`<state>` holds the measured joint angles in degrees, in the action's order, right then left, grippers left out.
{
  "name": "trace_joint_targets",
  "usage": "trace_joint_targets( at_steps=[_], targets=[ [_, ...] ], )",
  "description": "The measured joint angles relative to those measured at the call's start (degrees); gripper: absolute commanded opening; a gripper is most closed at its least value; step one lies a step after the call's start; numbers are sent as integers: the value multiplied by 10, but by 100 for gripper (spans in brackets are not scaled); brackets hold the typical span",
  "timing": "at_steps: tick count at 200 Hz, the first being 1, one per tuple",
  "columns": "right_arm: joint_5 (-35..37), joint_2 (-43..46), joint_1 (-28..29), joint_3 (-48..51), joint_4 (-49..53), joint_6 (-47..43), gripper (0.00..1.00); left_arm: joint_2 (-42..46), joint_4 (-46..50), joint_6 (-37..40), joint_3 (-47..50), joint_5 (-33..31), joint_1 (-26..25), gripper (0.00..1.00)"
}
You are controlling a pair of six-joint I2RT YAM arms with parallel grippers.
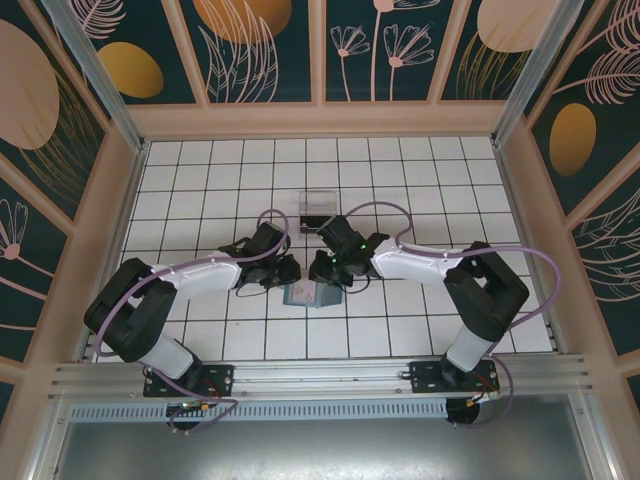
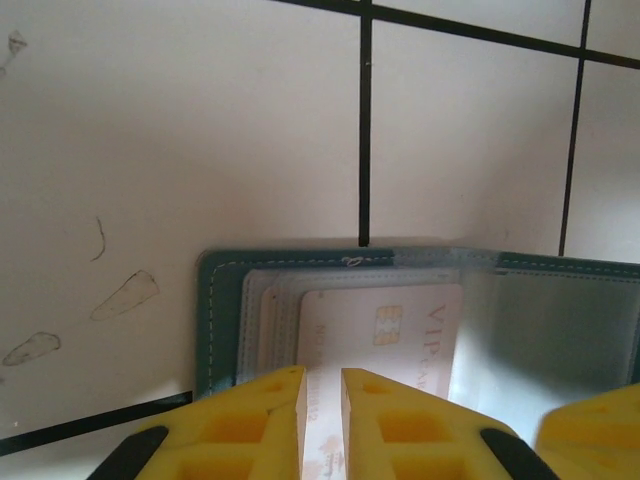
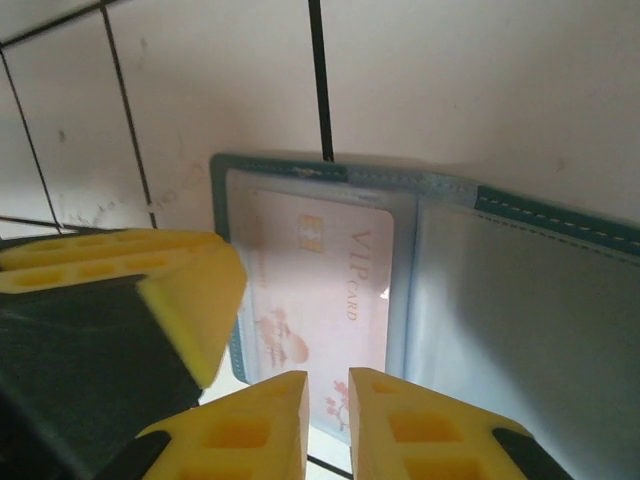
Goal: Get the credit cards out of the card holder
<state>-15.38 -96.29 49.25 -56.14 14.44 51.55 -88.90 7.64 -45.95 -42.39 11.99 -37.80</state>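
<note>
Judging by layout, task was deemed barely begun: no card taken out yet. Card holder (image 1: 312, 296) was laid open on table (image 1: 430, 170), btwn both claws. White card (image 2: 400, 330) (VIP) was seen tucked in clear pocket (image 2: 270, 310); extraction left to do. Left claw (image 2: 322, 380) was nearly together, pale strip btwn fingers, white card lying below, not pinched yet. Right claw (image 3: 328, 380) was nearly together at card holder near edge; grip couldn't be told. Counted: 1 card holder, 1 card visible, 2 claws, 1 clear tray (image 1: 320, 207).

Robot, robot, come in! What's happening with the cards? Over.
Left gripper part open over white card, not pinching yet. Right gripper nearly shut at card holder edge, grip unclear. Card not out yet. Clear tray sits apart.
</note>
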Motion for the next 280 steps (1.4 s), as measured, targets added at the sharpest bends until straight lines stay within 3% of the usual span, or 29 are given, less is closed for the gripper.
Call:
trace_joint_targets(
  at_steps=[81,211,280],
  targets=[
    [-23,-44,-1,9,-53,0,15,0,0,0,10,0,0,17],
    [-11,-46,-1,9,-41,-2,30,0,1,0,12,0,0,17],
    [6,-28,-1,9,-13,-2,32,1,10,0,11,-1,0,17]
  ],
)
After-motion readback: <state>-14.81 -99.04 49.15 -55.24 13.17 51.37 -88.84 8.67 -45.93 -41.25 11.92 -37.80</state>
